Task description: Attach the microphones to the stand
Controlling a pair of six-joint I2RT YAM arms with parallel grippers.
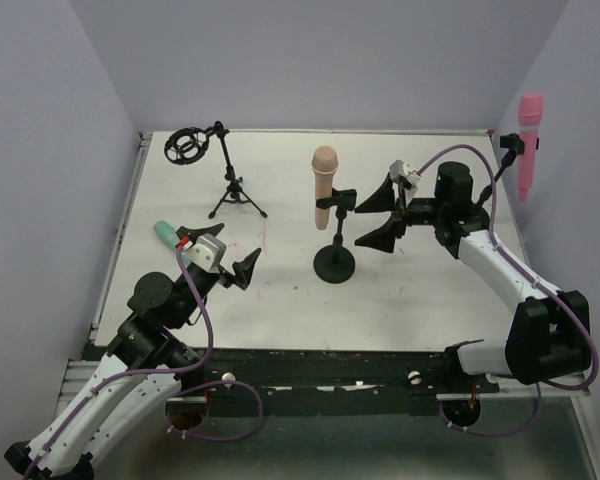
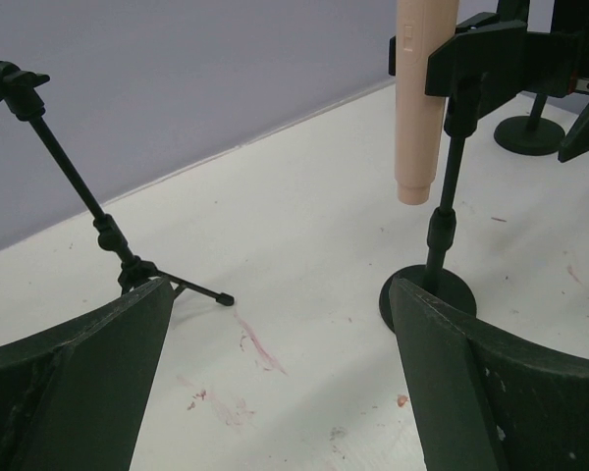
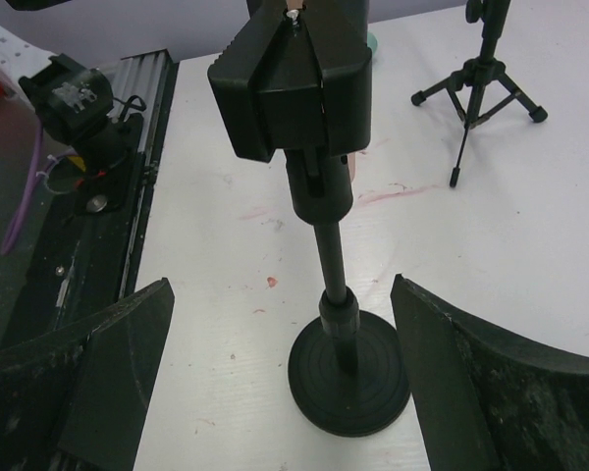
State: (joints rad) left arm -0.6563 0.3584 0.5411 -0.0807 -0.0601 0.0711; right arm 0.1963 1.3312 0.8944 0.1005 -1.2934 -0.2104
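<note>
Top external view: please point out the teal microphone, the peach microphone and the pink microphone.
teal microphone (image 1: 164, 232), top external view, on its visible end.
peach microphone (image 1: 324, 185), top external view, on its handle.
pink microphone (image 1: 527, 160), top external view, on its handle.

We are finding no readable text, label, brand or number; a small mark (image 2: 408, 40) on the peach microphone (image 2: 419, 108) is showing too blurred to read.
</note>
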